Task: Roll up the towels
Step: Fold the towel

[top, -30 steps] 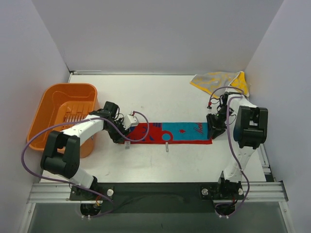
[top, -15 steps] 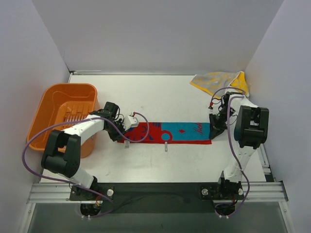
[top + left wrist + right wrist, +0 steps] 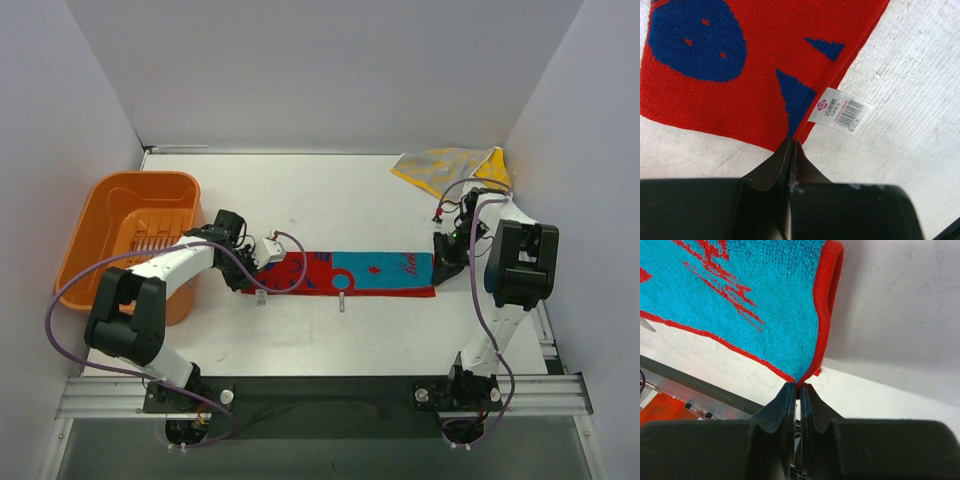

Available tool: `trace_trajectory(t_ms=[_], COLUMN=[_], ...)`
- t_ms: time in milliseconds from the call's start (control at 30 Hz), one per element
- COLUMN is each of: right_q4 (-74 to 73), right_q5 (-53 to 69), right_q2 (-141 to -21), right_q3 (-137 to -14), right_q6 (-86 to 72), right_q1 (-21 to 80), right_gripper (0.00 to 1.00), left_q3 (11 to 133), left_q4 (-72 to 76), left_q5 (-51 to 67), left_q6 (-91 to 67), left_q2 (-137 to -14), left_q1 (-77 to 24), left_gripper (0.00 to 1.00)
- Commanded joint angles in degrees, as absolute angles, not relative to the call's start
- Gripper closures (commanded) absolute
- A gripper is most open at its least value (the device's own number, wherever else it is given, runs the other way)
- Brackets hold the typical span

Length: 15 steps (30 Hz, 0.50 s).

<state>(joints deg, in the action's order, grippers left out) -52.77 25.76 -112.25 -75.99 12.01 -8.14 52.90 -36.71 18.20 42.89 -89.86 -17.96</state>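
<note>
Had left pincer (image 3: 791,146) clamped shut on red corner, right pincer (image 3: 799,387) shut on turquoise corner of long red-and-turquoise cloth towel (image 3: 350,272), stretched left-to-right mid-frame.

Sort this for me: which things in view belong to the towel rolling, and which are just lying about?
Job: red and turquoise towel, folded lengthwise, a corner pinched by the left gripper and another by the right gripper; yellow towel, crumpled at the far right.
Lying about: orange tub, at the left.
</note>
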Motion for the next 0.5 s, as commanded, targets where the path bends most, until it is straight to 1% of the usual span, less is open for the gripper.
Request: trace_trajectory(t_ms=[0,467], right_q4=[-56.95,-59.94], right_q5=[27.25,33.31], right_q2=[-109.86,-106.08], right_q3=[-77.25,-76.47], right_q6=[12.48,14.85], right_q1=[-8.79,-10.11], right_gripper=[1.00,1.00], left_q3=[54.49,58.27], left_q4=[-37.62,-39.29], left_q5=[19.51,20.92], left_q6=[44.38,43.24], left_q2=[-87.37,-83.94], left_q1=[-18.10,-14.94], left_gripper=[1.00,1.00])
